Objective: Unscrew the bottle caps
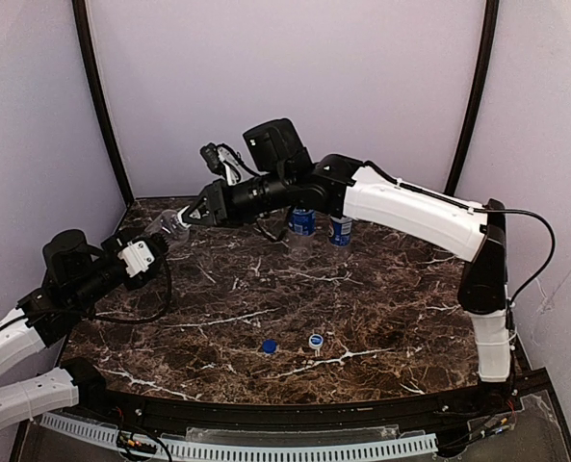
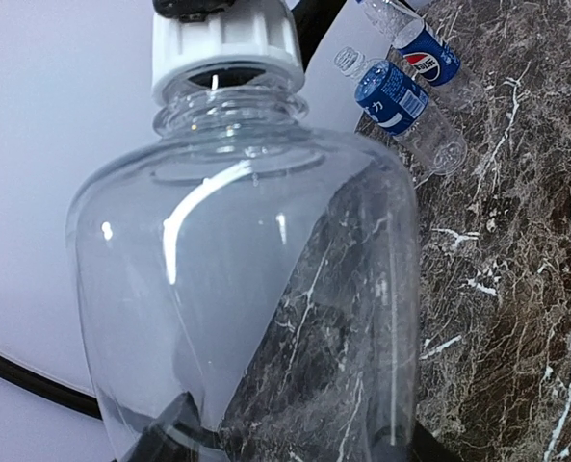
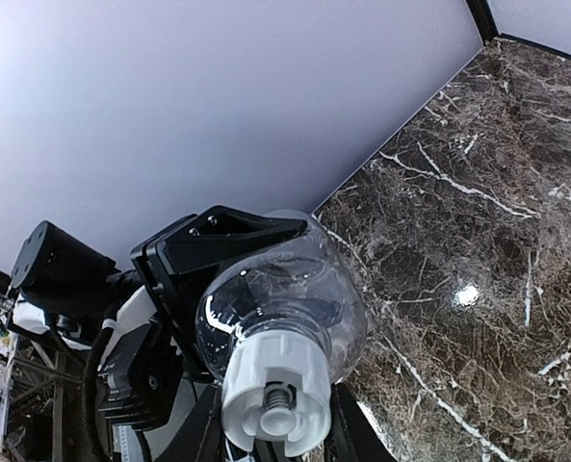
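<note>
Plain bottle (image 1: 174,223) is held off the counter (image 1: 381,289) over the back left corner, tipped with its neck toward the right arm. Left tool (image 1: 165,236) is clenched round the bottle's lower body. Right tool (image 1: 194,214) reaches across from the far side. In the right wrist view its two fingers sit on either side of the white cap (image 3: 271,390) and are still closing, so I read it as not yet grasping the cap.

Two labelled bottles (image 1: 302,223) stand at the back of the counter, close together and under the right forearm. Their necks look open in the left wrist view. A blue cap (image 1: 269,346) and a second loose cap (image 1: 316,341) lie near the front edge. Judged from that, the white cap is the last one on.

Risks from here:
- The bottle wall is thin and clear. If the left tool's hold is too light, the whole bottle may turn with the cap and the thread never breaks loose.
- Too hard a squeeze could buckle the wall and shift the neck out of line with the right tool.
- The cap is small and ridged. A slightly off-centre grasp could slip round it without turning it.
- Once free, a dropped cap could bounce and roll toward the wall or off the counter.
- The right forearm passes just above the labelled bottles, so a low withdrawal could knock them over.
</note>
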Motion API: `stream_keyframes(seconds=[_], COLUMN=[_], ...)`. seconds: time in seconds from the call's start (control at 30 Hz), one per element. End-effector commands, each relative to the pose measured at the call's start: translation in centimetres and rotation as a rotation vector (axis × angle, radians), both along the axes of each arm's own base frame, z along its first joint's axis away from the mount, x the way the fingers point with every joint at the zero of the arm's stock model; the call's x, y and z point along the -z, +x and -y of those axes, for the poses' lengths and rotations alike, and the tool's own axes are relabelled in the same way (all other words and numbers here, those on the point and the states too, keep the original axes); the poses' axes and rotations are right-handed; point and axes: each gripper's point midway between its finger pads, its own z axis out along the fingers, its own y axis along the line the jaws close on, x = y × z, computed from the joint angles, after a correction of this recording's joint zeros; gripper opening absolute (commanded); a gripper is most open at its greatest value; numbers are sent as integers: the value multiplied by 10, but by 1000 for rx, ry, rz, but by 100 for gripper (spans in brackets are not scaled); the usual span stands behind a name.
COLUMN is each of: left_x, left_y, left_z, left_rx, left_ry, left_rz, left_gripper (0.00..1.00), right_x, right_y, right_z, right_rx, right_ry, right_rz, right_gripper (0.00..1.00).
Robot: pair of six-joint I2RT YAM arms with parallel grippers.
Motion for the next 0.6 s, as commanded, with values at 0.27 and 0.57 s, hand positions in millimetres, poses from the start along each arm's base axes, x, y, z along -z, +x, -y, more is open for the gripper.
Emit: stream_keyframes(seconds=[0.27, 0.57], left_x=[3, 3], left_y=[-3, -3], left_z=[6, 5], left_rx=[32, 26], left_ry=[8, -10], left_rz=[4, -15], left_gripper=[51, 51], right_x=[1, -1], right_y=[-3, 3], right_z=[-17, -12], right_rx=[-64, -38], right_ry=[45, 38], right_rz=[-12, 12], right_gripper=[34, 0])
